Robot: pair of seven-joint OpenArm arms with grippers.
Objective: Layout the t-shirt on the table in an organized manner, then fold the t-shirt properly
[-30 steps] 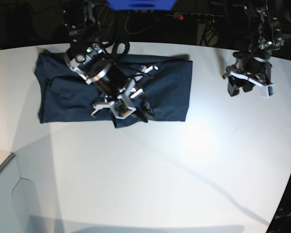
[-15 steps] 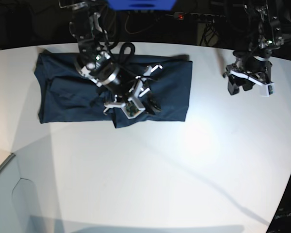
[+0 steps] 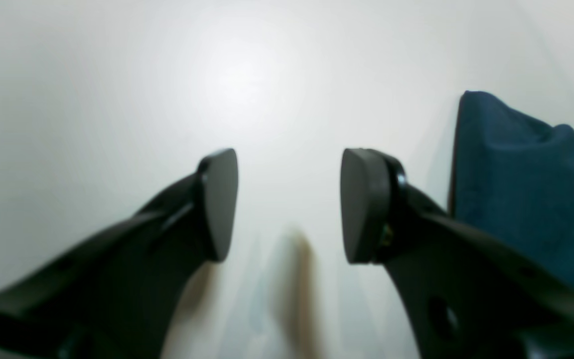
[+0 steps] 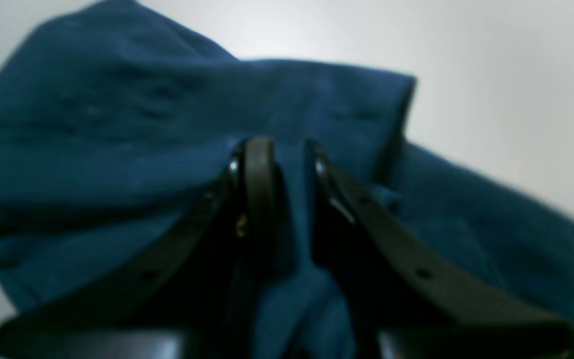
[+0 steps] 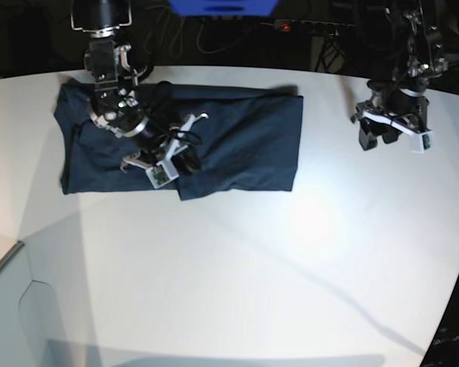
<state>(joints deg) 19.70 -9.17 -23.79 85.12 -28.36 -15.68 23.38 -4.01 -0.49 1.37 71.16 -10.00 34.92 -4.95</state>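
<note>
The dark navy t-shirt (image 5: pixel 245 138) lies as a wide rectangle at the back left of the white table (image 5: pixel 252 267). My right gripper (image 5: pixel 185 159) is low over the shirt's front middle. In the right wrist view the right gripper (image 4: pixel 289 164) stands nearly closed, with nothing held between its fingers. My left gripper (image 5: pixel 376 141) hovers over bare table to the right of the shirt. Seen from the left wrist, the left gripper (image 3: pixel 289 204) is open and holds nothing, and the t-shirt (image 3: pixel 526 189) shows its edge at the right.
A power strip with a red light (image 5: pixel 284 27) and cables lie in the dark behind the table's far edge. A blue object (image 5: pixel 222 6) hangs at top centre. A pale box edge (image 5: pixel 0 264) sits at the lower left.
My right gripper has swung left across the shirt, from its middle toward the left half, coming down toward the cloth. The left arm has not moved.
</note>
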